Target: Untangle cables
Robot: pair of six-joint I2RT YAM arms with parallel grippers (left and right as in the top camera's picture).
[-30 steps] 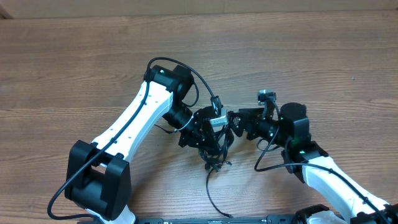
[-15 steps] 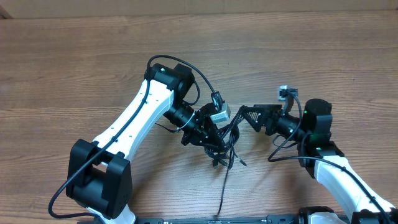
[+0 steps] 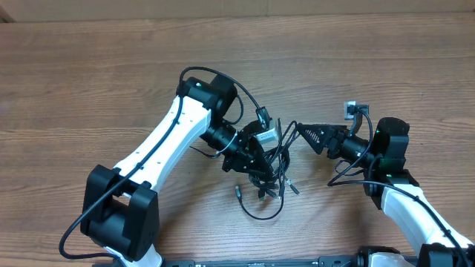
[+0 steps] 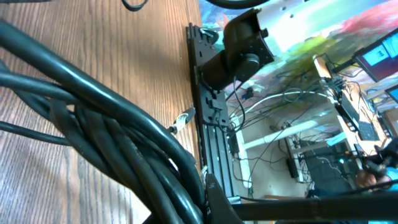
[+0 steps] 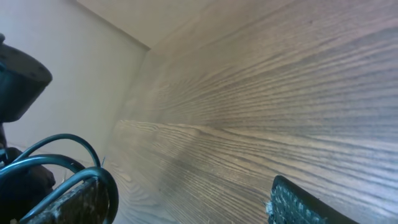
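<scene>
Overhead, the cables (image 3: pixel 269 176) hang as a tight black knot over the middle of the tabletop (image 3: pixel 111 59), bunched right at the tip of the left arm (image 3: pixel 174 130). The left jaws are pressed together on that knot. In the left wrist view, several strands run thick and close across the lens toward the jaw tip, which fits a clamp on the bundle. From the knot a loose loop (image 3: pixel 261 211) sags toward the near edge and hangs above the wood, with a small plug (image 3: pixel 237 190) at its left side.

The right arm (image 3: pixel 390 144) reaches in from the right. The right jaws stand apart and hold nothing: the right wrist view shows both fingers (image 5: pixel 298 200) with only bare wood grain between them. These jaws point left at the knot, which lies just beside their tips. The nearest strands run roughly crosswise to that line of approach, from far side to near side. I judge the right arm better placed to take one strand and draw it rightward, away from the clamped bundle.
</scene>
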